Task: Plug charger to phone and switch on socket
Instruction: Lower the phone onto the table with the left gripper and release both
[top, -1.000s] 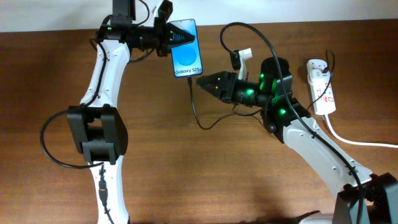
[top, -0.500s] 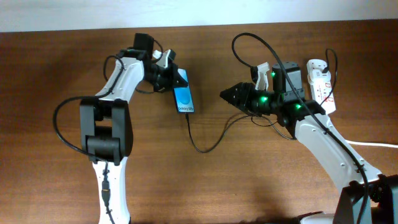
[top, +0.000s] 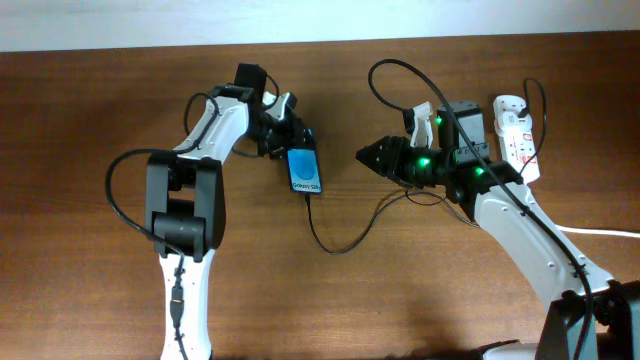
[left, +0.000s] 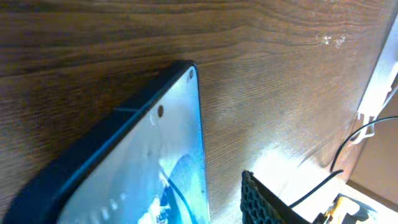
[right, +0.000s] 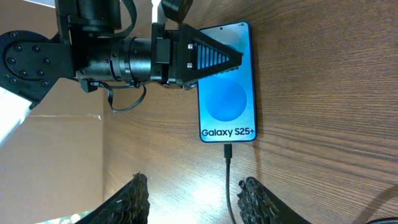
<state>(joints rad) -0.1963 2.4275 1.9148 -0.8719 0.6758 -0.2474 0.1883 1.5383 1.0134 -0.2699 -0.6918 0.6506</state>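
The phone (top: 305, 172) lies on the wooden table with its blue screen up. It also shows in the right wrist view (right: 227, 102) and close up in the left wrist view (left: 143, 168). My left gripper (top: 298, 140) is at the phone's top end, open. One finger (left: 267, 199) stands off the screen and the other is hidden behind the phone. The charger (top: 335, 245) is plugged into the phone's bottom (right: 227, 149) and curves right. My right gripper (top: 365, 157) is open and empty, right of the phone. The socket (top: 518, 140) lies at the far right.
The socket's thick white cord (top: 585, 230) runs off to the right edge. The robots' black cables (top: 110, 200) loop beside the left arm and above the right arm (top: 400, 70). The table's back edge meets a white strip (top: 400, 20).
My left gripper has brought the phone down from high up onto the table. My right gripper has drawn back to the right, away from the cable's plug end.
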